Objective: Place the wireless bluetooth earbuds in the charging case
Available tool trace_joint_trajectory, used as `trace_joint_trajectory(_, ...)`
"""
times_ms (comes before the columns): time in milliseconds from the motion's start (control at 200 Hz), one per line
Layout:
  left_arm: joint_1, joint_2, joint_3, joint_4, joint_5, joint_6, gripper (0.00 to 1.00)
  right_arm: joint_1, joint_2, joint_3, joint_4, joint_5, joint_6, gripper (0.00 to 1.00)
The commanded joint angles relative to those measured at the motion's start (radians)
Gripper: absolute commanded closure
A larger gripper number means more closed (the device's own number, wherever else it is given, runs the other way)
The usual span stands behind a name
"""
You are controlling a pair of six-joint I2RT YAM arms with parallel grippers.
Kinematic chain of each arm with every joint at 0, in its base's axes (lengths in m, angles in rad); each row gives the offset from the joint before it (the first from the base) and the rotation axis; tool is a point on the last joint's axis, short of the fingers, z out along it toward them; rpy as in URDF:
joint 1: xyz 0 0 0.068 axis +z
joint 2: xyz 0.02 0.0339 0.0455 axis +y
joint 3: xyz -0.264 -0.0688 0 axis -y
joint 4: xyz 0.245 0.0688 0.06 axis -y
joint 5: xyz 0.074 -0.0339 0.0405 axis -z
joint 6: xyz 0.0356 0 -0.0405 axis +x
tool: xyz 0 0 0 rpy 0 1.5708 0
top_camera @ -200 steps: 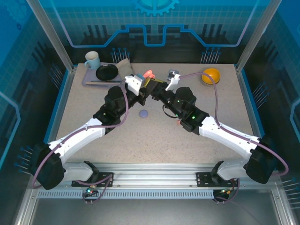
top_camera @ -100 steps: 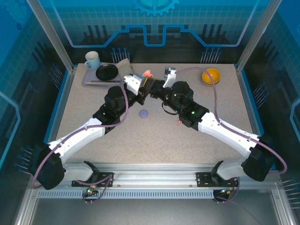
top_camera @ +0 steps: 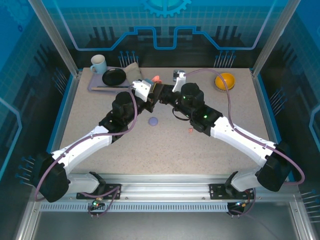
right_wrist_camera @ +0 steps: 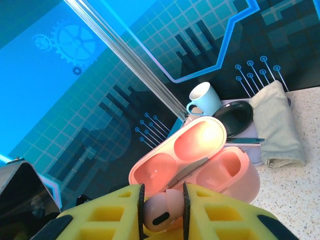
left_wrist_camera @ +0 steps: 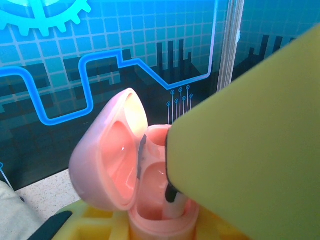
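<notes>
The salmon-pink charging case [left_wrist_camera: 150,200] stands upright with its lid [left_wrist_camera: 107,160] swung open to the left, and my left gripper [left_wrist_camera: 160,227] is shut on its base. It appears as a pink spot [top_camera: 156,79] at the back centre of the table. My right gripper [right_wrist_camera: 161,210] is shut on a pink earbud [right_wrist_camera: 162,212], right in front of the open case [right_wrist_camera: 210,160]. In the left wrist view a right finger [left_wrist_camera: 250,150] covers the case's right side, and the bud's stem [left_wrist_camera: 176,206] dips into the near well. The far well is empty.
A second pink earbud [top_camera: 190,130] and a small purple rounded thing [top_camera: 153,121] lie on the table's middle. At the back left a tray holds a mug [top_camera: 98,64], a black plate [top_camera: 114,76] and a grey cloth [top_camera: 132,71]. An orange bowl [top_camera: 225,80] sits at the back right.
My right arm has shifted only slightly, keeping its gripper and earbud up against the case in the left gripper. The left arm has stayed put.
</notes>
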Motion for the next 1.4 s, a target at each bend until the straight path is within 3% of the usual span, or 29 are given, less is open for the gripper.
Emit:
trace_joint_trajectory(0,-0.015,-0.02,0.032,0.084,0.065,-0.016,1.0,-0.011,0.032,0.02,-0.089,-0.041,-0.005,0.72)
trace_joint_trajectory(705,-0.015,-0.052,-0.002,0.088,0.116,-0.029,1.0,-0.038,0.057,0.062,-0.166,-0.113,-0.025,0.73)
trace_joint_trajectory(895,-0.015,-0.06,-0.02,0.085,0.15,-0.035,1.0,-0.05,0.05,0.074,-0.184,-0.105,-0.025,0.68)
trace_joint_trajectory(1030,-0.015,-0.073,-0.032,0.074,0.178,-0.044,1.0,-0.061,0.05,0.089,-0.199,-0.104,-0.025,0.59)
trace_joint_trajectory(1396,-0.015,-0.095,-0.058,0.068,0.191,-0.058,1.0,-0.075,0.031,0.09,-0.209,-0.092,-0.014,0.53)
